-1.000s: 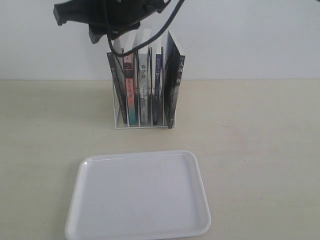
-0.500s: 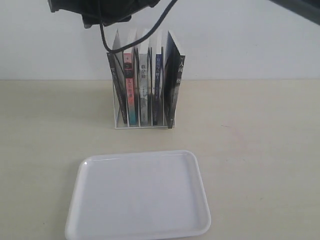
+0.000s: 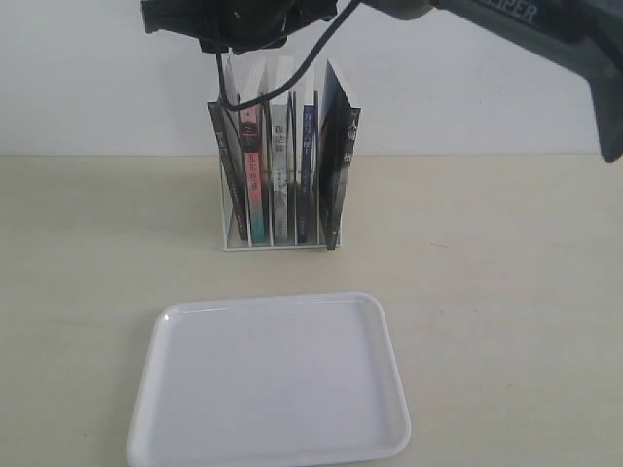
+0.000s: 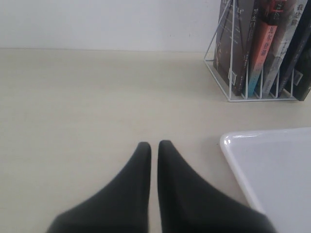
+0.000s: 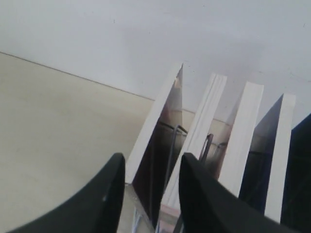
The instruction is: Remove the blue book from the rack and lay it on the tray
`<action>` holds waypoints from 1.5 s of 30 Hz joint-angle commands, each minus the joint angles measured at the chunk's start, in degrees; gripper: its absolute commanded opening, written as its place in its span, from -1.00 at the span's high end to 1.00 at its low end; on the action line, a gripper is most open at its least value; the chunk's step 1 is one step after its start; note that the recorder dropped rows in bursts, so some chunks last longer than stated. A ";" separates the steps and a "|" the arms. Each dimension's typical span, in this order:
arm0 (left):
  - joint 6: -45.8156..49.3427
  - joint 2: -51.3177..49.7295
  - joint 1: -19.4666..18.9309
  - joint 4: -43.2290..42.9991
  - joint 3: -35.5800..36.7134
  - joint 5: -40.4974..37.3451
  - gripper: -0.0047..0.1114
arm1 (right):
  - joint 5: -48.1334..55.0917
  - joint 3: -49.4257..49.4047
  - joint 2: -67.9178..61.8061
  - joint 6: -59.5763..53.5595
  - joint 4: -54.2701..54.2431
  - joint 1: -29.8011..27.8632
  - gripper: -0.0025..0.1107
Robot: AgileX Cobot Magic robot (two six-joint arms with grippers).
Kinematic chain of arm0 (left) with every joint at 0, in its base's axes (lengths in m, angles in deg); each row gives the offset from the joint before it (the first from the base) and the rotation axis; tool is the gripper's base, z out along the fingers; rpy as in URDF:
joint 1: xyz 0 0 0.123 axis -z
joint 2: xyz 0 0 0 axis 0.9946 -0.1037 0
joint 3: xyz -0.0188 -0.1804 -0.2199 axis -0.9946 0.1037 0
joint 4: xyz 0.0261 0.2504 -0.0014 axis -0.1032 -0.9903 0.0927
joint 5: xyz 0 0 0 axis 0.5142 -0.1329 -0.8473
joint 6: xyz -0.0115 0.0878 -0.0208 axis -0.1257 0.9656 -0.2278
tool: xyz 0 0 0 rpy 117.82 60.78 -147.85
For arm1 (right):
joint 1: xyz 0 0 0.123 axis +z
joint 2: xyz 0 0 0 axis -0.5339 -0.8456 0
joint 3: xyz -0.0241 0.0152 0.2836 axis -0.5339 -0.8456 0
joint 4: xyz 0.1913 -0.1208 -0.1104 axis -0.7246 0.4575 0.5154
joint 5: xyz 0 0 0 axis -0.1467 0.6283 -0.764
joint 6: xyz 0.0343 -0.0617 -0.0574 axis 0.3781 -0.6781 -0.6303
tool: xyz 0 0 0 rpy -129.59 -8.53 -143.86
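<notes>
The white wire rack (image 3: pixel 234 209) stands at the table's back with several upright books. The blue book (image 3: pixel 307 156) shows a narrow dark blue spine, second from the rack's right end. In front lies the white tray (image 3: pixel 268 379), with nothing on it. My right gripper (image 3: pixel 226 39) hovers over the rack's left end. In the right wrist view it (image 5: pixel 152 160) is open, its jaws straddling the top edge of the leftmost black-covered book (image 5: pixel 163 131) without touching it. My left gripper (image 4: pixel 153 145) is shut and holds nothing, low over the table beside the tray's corner (image 4: pixel 233 145).
A red-and-teal-spined book (image 3: pixel 255 185), a grey one and a large black-covered book (image 3: pixel 339 165) share the rack (image 4: pixel 218 73). A cable hangs from the right arm (image 3: pixel 526 29) across the book tops. A white wall rises behind the rack.
The right arm's wrist has shifted to the right above the rack, and its upper link now shows at the top right. Books, rack and tray have not moved.
</notes>
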 commanded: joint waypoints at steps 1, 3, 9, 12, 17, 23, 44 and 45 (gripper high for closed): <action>0.12 0.22 -0.13 0.01 0.21 0.34 0.84 | 0.31 0.26 -1.16 0.40 -0.14 -1.63 0.31; 0.12 0.22 -0.13 0.01 0.21 0.34 0.84 | 0.01 0.26 -1.67 0.40 -0.14 -2.04 0.31; 0.12 0.22 -0.13 0.01 0.21 0.34 0.84 | -3.03 0.26 -3.67 0.40 0.19 -2.13 0.31; 0.12 0.22 -0.13 0.01 0.21 0.34 0.84 | -4.28 0.26 -4.15 0.60 0.43 -2.13 0.31; 0.12 0.22 -0.13 0.01 0.21 0.34 0.84 | -4.69 0.26 -5.26 3.19 3.05 -2.13 0.31; 0.12 0.22 -0.13 0.01 0.21 0.34 0.84 | -4.62 0.26 -7.21 4.36 3.15 -2.13 0.31; 0.12 0.22 -0.13 0.01 0.21 0.34 0.84 | -3.50 0.26 -7.73 5.89 4.64 -2.13 0.81; 0.12 0.22 -0.13 0.01 0.21 0.34 0.84 | -3.50 0.26 -7.73 5.89 4.64 -2.13 0.81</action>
